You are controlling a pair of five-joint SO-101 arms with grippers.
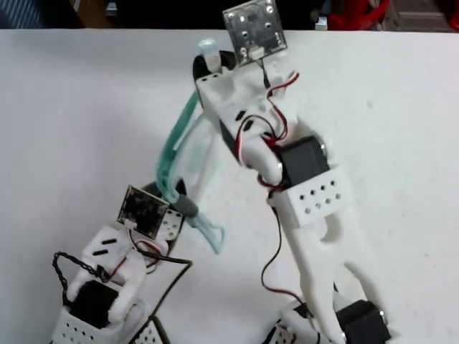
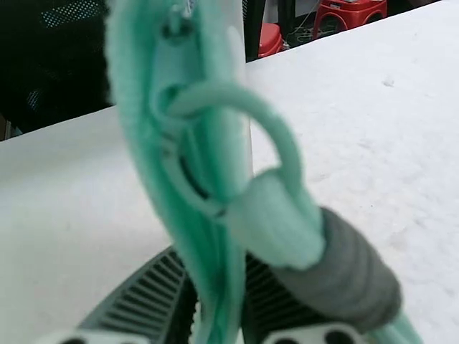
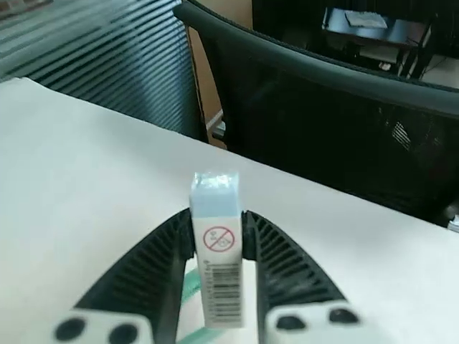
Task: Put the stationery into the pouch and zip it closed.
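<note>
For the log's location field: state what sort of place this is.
Likely an office or lab workroom: a white table, a black mesh chair beyond its edge, and what look like red stools farther back.

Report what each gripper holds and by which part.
Left gripper clamps the green pouch by its zipper edge, beside the pull loop. Right gripper pinches the white stationery block by its long sides, pale blue end protruding.

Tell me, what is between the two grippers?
The green pouch, in the high view: the left gripper clamps one end, and the other end reaches toward the right gripper, which holds an eraser.
</note>
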